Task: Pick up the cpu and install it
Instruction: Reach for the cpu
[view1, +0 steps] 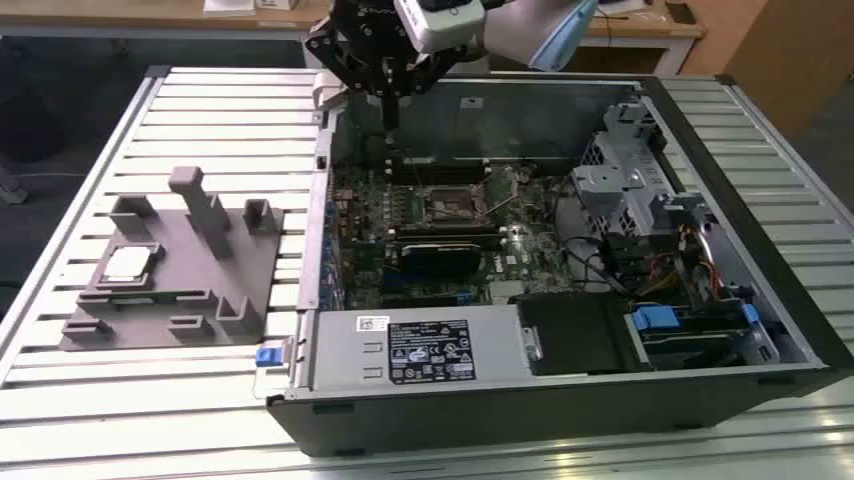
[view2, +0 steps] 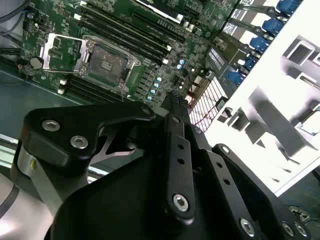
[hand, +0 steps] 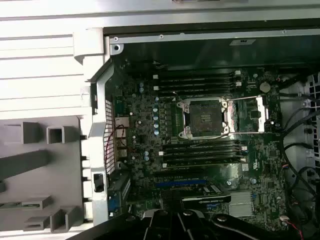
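The cpu (view1: 127, 262), a small pale silver square, lies flat in a recess on the grey fixture (view1: 174, 300) at the exterior view's left, outside the computer case. My gripper (view1: 390, 112) hangs over the far left corner of the open case, well apart from the cpu, with its dark fingers together and nothing between them. In the second wrist view the gripper (view2: 175, 100) points down at the green motherboard. The black-framed socket (view1: 447, 205) (view2: 107, 62) (hand: 205, 117) sits bare in the board's middle, its metal lid (hand: 250, 115) swung open beside it.
The open computer case (view1: 747, 120) lies on a slatted metal table (view1: 80, 180). Inside are a power supply (view1: 414, 350) at the front, drive bays with blue clips (view1: 667, 320), cables, memory slots (hand: 200, 80) and a graphics card (view1: 447, 255). The fixture's upright blocks (view1: 200, 205) rise beside the cpu.
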